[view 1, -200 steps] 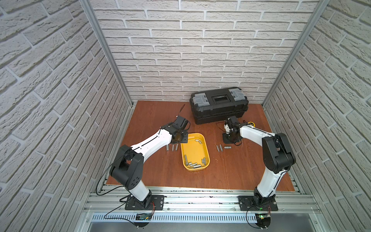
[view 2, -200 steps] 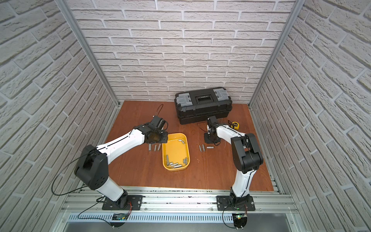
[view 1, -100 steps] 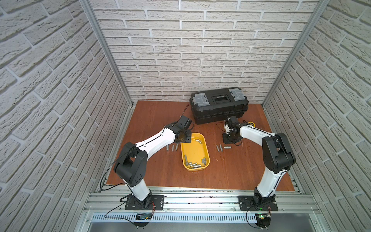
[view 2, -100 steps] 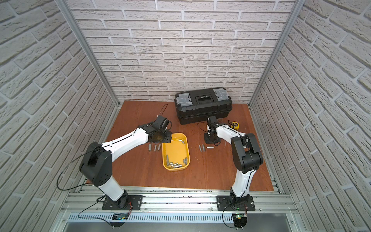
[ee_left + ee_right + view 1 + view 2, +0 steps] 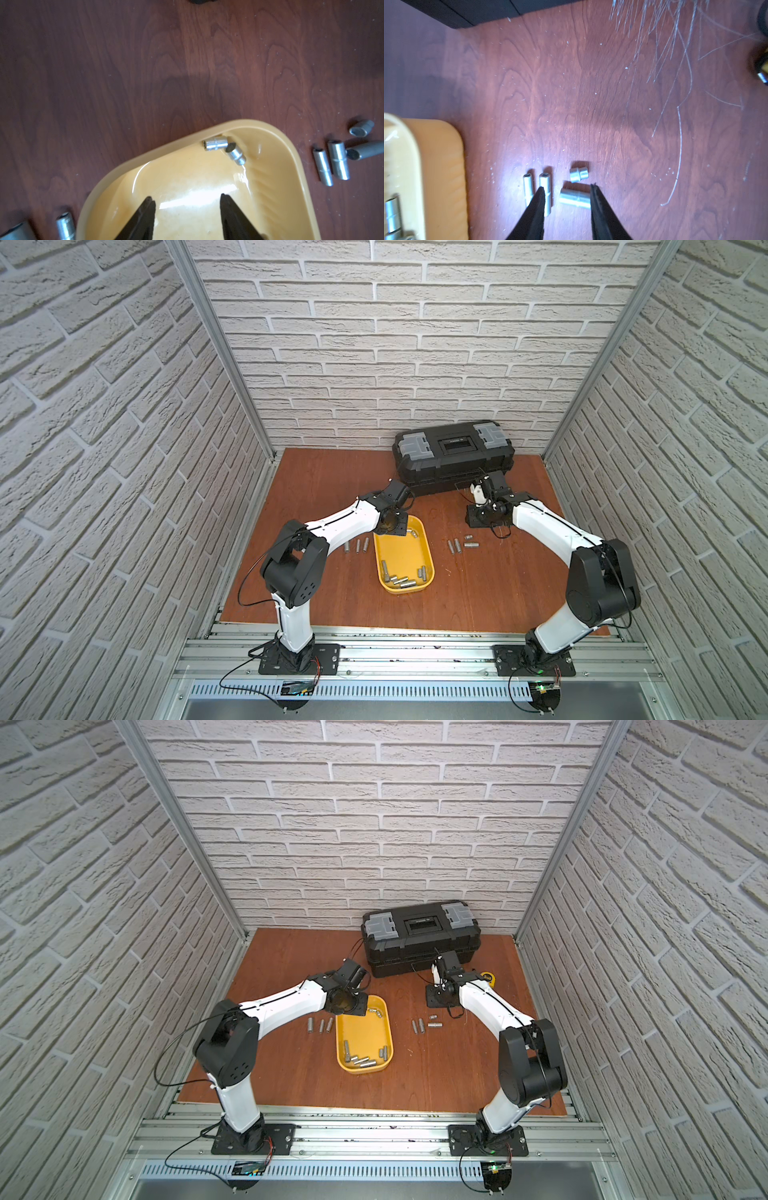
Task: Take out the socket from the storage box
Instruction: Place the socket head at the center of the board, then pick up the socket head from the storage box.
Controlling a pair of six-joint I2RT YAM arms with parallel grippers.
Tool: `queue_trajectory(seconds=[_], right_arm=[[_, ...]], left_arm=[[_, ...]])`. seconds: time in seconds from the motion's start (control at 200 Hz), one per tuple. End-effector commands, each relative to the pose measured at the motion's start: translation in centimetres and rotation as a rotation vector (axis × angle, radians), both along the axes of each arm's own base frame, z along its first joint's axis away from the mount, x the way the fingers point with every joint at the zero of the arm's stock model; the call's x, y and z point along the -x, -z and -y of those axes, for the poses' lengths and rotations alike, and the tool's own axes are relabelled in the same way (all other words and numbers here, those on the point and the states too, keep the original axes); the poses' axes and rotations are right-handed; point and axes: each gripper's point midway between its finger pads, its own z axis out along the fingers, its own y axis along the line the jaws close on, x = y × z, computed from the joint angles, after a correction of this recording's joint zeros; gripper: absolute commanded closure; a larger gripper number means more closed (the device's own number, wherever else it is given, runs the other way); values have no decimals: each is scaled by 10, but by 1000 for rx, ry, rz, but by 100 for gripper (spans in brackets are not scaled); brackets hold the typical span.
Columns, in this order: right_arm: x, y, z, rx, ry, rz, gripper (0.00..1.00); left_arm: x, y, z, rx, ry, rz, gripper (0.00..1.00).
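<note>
Storage box point(image 5: 404, 549), a shallow yellow plastic tub, is centred. Left gripper point(image 5: 186, 199) is held open above it; right gripper point(image 5: 567, 186), jaws parted, at 2 o'clock. Two short silver sockets point(image 5: 216, 143) are lodged in its 1 o'clock corner.

Twin high views down over the table point(image 5: 332, 472); close wrist views, storage box point(image 5: 187, 172) shared.

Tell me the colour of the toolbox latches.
Grey latches on the black toolbox; clearest in a top view.
</note>
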Motion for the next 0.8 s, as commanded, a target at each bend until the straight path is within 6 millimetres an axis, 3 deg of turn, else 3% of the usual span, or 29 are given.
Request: queue_trajectory(seconds=[0.0, 0.395, 0.795], right_arm=[[12, -1, 1, -14, 3, -7, 62], [24, 12, 4, -13, 13, -32, 62], [27, 17, 4, -11, 14, -42, 62]], left_arm=[[-5, 2, 10, -15, 5, 2, 46], [-14, 23, 31, -91, 38, -22, 46], [-18, 32, 34, -132, 31, -40, 46]])
